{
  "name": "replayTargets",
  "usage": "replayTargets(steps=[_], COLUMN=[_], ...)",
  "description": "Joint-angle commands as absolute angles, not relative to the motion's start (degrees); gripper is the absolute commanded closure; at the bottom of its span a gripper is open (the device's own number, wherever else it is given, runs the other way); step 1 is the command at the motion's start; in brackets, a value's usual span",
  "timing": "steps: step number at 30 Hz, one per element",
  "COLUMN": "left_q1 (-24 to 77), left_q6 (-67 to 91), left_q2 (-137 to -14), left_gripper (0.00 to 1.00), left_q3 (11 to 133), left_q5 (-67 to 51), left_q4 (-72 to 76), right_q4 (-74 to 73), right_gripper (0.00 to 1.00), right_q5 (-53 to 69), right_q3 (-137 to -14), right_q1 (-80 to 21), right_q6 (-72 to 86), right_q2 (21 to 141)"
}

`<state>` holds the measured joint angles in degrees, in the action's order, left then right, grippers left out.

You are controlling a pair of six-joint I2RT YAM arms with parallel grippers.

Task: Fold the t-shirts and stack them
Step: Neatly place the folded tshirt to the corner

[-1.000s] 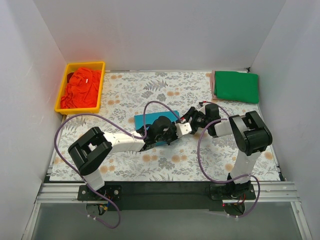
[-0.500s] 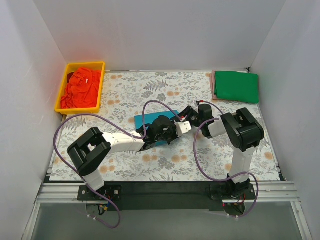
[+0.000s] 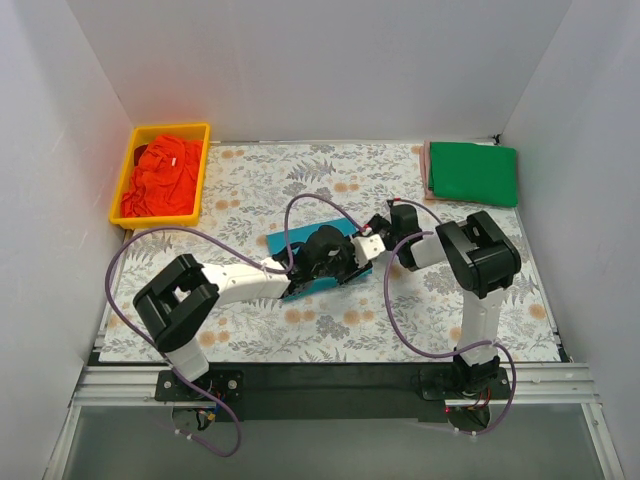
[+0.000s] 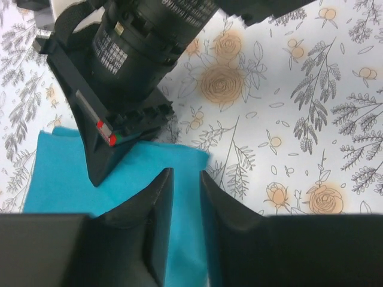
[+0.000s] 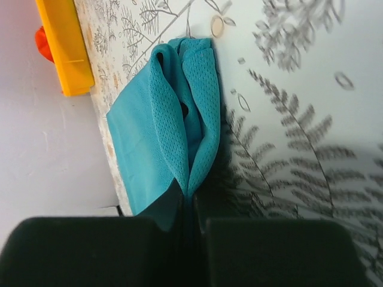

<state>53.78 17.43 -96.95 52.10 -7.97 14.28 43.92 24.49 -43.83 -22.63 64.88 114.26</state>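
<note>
On the grey floral sheet (image 3: 300,180), the folded green t-shirt (image 3: 472,173) lies at the far right corner. The yellow bin (image 3: 119,190) stands at the sheet's far left corner with the orange-red t-shirt (image 3: 163,178) crumpled inside. The teal-blue t-shirt (image 5: 158,137) lies folded small near the sheet's middle; the right gripper (image 5: 188,197) is clamped on a bunched edge of it, and the left gripper (image 4: 186,179) sits over it, fingers a narrow gap apart.
</note>
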Motion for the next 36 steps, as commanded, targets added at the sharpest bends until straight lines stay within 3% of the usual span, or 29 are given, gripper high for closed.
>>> replayTargets(steps=[1, 3, 6, 11, 18, 24, 36], left_q1=[52.9, 51.0, 48.9, 40.7, 31.6, 31.2, 31.2], left_q6=[21.5, 25.6, 28.7, 32.7, 36.7, 36.1, 38.4], left_q2=[-90.5, -85.7, -81.7, -75.9, -75.4, -76.9, -79.3], left_gripper=[0.62, 0.48, 0.42, 0.2, 0.16, 0.16, 0.16], left_q3=[57.0, 57.0, 56.4, 55.5, 57.0, 57.7, 57.7], left_q5=[-8.6, -10.9, -12.0, -13.8, -18.4, -20.0, -21.8], left_q4=[7.2, 1.2, -7.2, -14.3, -19.7, -21.7, -23.2], right_q4=[34.7, 24.2, 13.8, 2.4, -8.5, -12.7, -16.3], right_gripper=[0.99, 0.99, 0.99, 0.99, 0.99, 0.99, 0.99], right_q5=[24.3, 23.4, 20.8, 15.7, 12.5, 11.0, 10.2], right_q3=[-50.9, -57.2, -63.0, -74.2, -88.7, -100.2, -110.9], right_q1=[-22.5, -22.1, -21.0, -18.3, -11.7, -7.0, -3.1], right_q6=[55.0, 44.7, 32.5, 17.1, 2.6, -4.4, -9.6], right_q2=[112.8, 111.4, 110.5, 111.3, 114.3, 116.9, 118.0])
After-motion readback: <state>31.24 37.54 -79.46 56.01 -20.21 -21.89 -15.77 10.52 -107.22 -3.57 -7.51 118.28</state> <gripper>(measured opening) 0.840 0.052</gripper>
